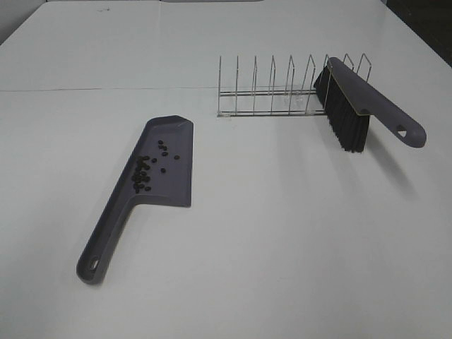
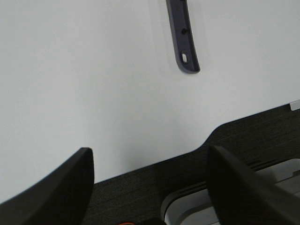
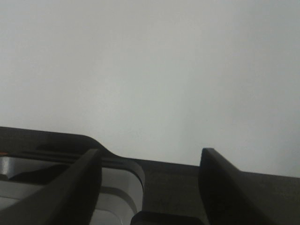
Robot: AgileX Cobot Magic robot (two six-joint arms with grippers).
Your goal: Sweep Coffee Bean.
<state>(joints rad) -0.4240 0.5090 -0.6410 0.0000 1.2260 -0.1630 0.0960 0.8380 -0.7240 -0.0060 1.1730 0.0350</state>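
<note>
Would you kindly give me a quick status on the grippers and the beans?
Left gripper open, empty. Right gripper open, empty. Coffee beans lying in the dustpan. Brush leaning on the wire rack; nothing in the way.

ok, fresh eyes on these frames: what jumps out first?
The grey-purple dustpan lying flat left of centre on the white table, with the coffee beans already clustered inside its pan. Next, the brush at right rear, propped tilted against the wire rack, bristles down. Both grippers, left and right, are open and empty, away from everything.
</note>
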